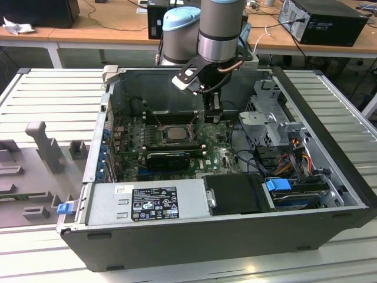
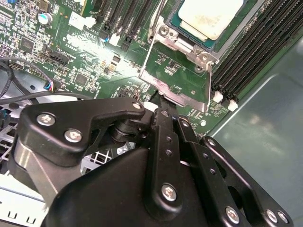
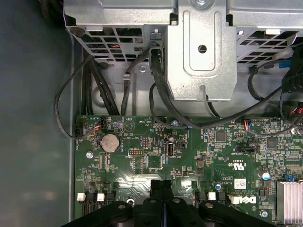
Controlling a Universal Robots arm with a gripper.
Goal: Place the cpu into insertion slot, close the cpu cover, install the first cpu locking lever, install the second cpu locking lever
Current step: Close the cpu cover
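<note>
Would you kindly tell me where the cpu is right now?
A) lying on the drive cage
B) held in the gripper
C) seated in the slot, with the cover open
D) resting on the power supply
C: the cpu lies in the slot with its pale top showing, while the cover is swung open with the gripper at its edge.

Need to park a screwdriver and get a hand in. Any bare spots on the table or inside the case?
Table: bare slats beyond the grey fixture and past the case on the exterior view's right. Inside: a bare panel edging the motherboard, floor or wall unclear. Crowded: cables around the drive cage, and the gripper by the cpu.
</note>
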